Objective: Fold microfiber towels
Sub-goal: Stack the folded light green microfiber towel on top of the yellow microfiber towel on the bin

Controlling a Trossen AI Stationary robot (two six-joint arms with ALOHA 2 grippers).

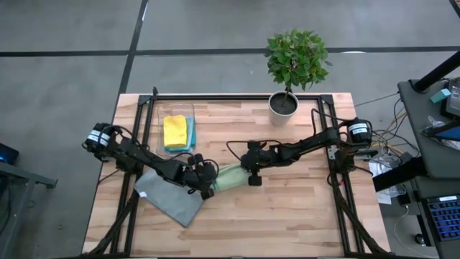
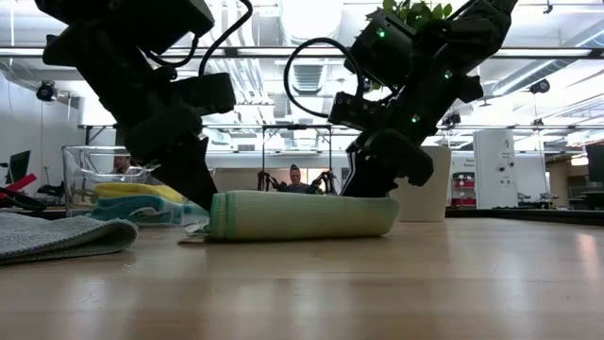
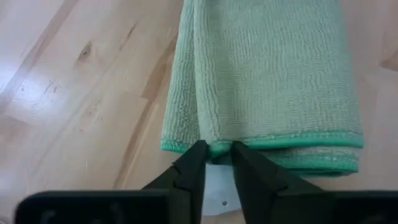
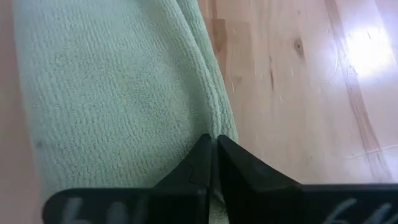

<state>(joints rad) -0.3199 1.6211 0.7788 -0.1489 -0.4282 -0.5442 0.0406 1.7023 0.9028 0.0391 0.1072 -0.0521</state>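
The light green towel (image 1: 228, 178) is lying folded into a narrow band near the middle of the table (image 1: 287, 216), stretched between the two grippers, and in the low view (image 2: 302, 215) it is resting flat on the wood as a thick, rounded roll with a darker green hem at one end. The left gripper (image 1: 206, 185) is pinching that hemmed end: in the left wrist view its fingers (image 3: 193, 171) are closing on the stitched edge of the cloth (image 3: 267, 81), with a small white tag (image 3: 217, 186) showing just beneath them. The right gripper (image 1: 250, 173) is holding the opposite end, its fingertips (image 4: 211, 155) pressing tightly together on a fold of the cloth (image 4: 112, 93). Just beside the left arm, toward the table's front-left corner, the grey towel (image 1: 169, 197) is lying spread out flat. Farther back on the left, the yellow towel (image 1: 175, 130) is sitting on top of a light blue towel (image 1: 191, 134) inside the clear plastic bin (image 1: 172, 108); there may be more cloths under them, but the stack is too small to tell. A potted plant (image 1: 293, 65) is standing at the table's far edge, well apart from the work.
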